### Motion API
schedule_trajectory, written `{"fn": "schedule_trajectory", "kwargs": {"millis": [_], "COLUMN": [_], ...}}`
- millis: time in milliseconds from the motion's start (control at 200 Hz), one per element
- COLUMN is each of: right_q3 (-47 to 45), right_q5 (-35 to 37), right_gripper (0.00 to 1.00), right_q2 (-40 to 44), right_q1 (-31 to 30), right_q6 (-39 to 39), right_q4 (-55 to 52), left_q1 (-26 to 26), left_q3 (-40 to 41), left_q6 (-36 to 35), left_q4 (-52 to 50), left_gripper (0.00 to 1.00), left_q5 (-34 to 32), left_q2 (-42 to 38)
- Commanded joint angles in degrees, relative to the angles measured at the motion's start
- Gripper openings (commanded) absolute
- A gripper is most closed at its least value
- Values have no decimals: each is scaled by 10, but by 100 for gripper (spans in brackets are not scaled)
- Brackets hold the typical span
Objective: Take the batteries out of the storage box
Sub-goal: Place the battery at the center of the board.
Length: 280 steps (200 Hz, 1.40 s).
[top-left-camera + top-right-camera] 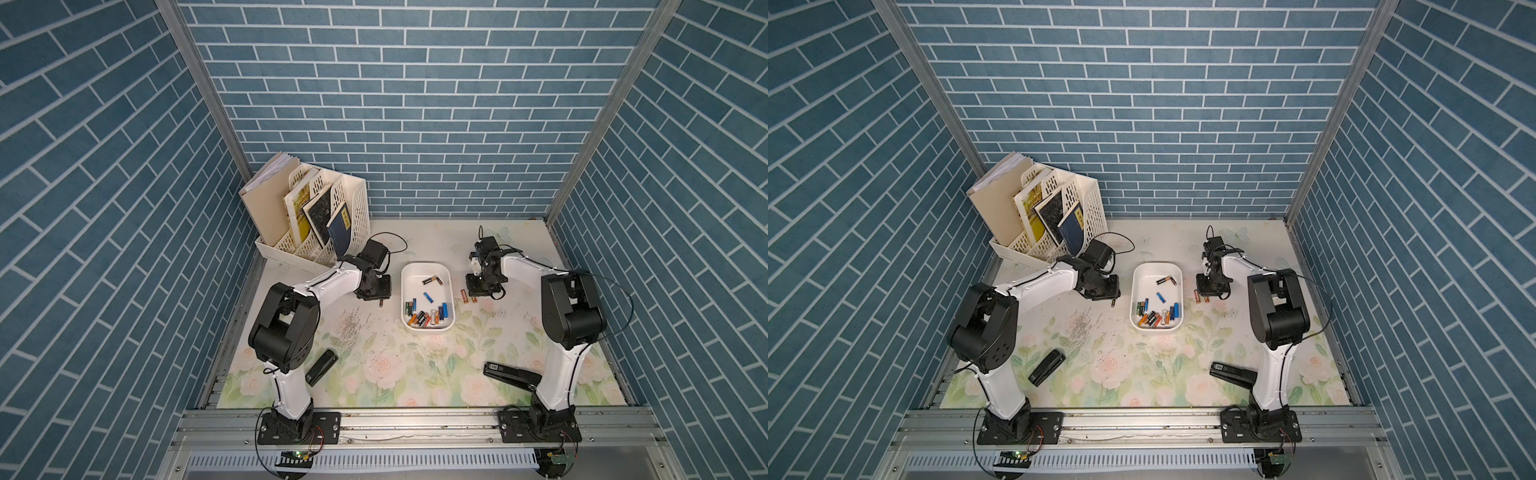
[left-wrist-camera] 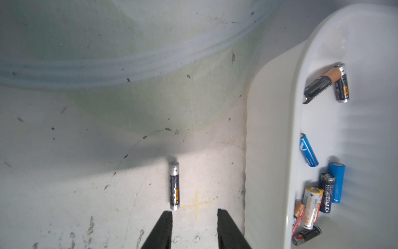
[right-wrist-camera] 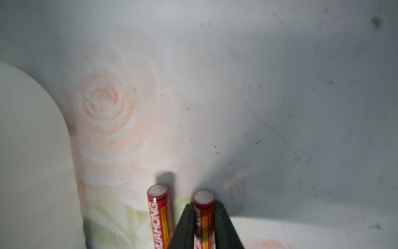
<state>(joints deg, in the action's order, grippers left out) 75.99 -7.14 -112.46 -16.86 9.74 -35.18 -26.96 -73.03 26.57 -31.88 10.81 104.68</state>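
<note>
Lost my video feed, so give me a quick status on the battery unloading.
Left gripper open, empty; navy battery on mat ahead. Right gripper shut on red battery outside storage box, second red battery alongside. Most batteries still boxed.

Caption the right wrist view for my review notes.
Right pincer closed on a red battery on the floral mat, a second red battery alongside, the box nearby.

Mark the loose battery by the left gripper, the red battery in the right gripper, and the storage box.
loose battery (image 2: 174, 186): left wrist view, mid-wrapper.
red battery (image 3: 203, 201): right wrist view, exposed end.
storage box (image 1: 414, 282): a top view, bare floor.
</note>
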Motion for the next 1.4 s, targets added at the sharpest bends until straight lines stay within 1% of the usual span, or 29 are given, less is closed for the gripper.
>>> {"fn": "schedule_trajectory", "kwargs": {"millis": [0,400,685,825,900,995,1115,1275,1395], "right_q3": [7,20,37,52,63,78,88,82,69], "right_q5": [0,3,5,5,7,5,0,-11,-20], "right_gripper": [20,24,25,26,26,27,27,27,27], "right_q2": [-13,-9,-1,12,20,29,39,46,50], "right_q1": [3,2,3,3,3,3,3,3,3], "right_q6": [-16,-15,-15,-14,-14,-14,-14,-16,-17], "right_q4": [-8,-18,-30,-41,-50,-59,-62,-53,-40], "left_q1": [2,2,1,1,-4,-20,-52,-107,-140], "left_q3": [-5,-7,-15,-28,-48,-86,-155,-232,-269], "left_q6": [-2,-1,-1,3,9,14,22,35,42], "left_q4": [-12,-12,-16,-28,-40,-64,-115,-174,-202], "left_gripper": [40,40,41,43,43,43,43,43,43], "left_q5": [-1,0,-2,-5,-11,-28,-76,-127,-143], "left_q2": [-2,-3,-6,-13,-19,-23,-7,38,84]}}
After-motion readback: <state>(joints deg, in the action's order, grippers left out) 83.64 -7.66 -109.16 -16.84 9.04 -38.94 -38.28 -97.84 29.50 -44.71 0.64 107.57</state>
